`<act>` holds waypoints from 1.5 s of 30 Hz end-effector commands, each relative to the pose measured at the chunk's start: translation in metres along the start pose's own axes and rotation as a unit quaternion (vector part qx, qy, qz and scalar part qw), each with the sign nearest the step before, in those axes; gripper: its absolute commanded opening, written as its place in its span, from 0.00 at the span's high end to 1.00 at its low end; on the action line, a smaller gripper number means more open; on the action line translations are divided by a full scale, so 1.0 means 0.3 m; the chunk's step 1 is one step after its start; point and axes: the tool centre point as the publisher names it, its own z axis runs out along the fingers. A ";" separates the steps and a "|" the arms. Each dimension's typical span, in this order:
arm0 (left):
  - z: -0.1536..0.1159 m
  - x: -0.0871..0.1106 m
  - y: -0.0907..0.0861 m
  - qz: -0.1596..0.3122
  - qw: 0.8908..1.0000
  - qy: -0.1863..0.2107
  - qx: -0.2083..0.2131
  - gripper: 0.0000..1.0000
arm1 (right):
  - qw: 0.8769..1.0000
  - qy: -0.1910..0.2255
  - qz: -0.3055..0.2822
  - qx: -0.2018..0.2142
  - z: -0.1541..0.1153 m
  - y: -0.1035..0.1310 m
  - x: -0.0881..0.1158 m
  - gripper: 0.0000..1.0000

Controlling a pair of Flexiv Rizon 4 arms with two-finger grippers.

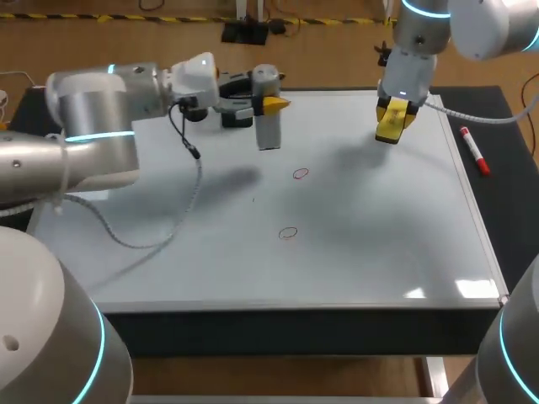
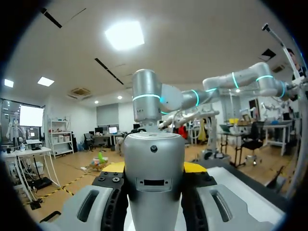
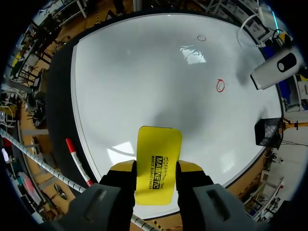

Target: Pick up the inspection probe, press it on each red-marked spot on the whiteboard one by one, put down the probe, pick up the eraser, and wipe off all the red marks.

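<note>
Looks like the probing step to me: left gripper (image 1: pixel 271 104) pinches the upright probe (image 1: pixel 267 118) over the whiteboard's (image 1: pixel 379 236) far edge, right gripper (image 1: pixel 394 118) clamps the eraser (image 1: pixel 391 124) above its far right corner, and both red marks (image 1: pixel 301 173) (image 1: pixel 288 233) sit mid-board unwiped, so next I'd lower the probe squarely onto the closer circle.

Whiteboard (image 1: pixel 379 219) glossy & smooth w/ glare; probe (image 1: pixel 267 109) satin grey metal; eraser (image 3: pixel 159 163) matt plastic

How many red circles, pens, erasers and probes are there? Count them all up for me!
Red drawn circle marks: 2
White marker pen with red cap: 1
Yellow rectangular eraser: 1
Silver cylindrical probe: 1
Total: 5
</note>
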 end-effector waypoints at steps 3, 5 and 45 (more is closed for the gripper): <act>0.114 -0.009 0.043 -0.003 1.000 0.024 0.004 1.00 | 1.000 0.002 -0.001 0.000 -0.002 -0.004 0.000 1.00; 0.131 -0.004 0.052 -0.001 1.000 0.020 0.002 1.00 | 1.000 0.002 -0.001 0.000 -0.002 -0.004 0.000 1.00; 0.179 0.078 0.201 -0.020 1.000 -0.001 -0.004 1.00 | 1.000 0.002 -0.001 0.000 -0.002 -0.004 0.000 1.00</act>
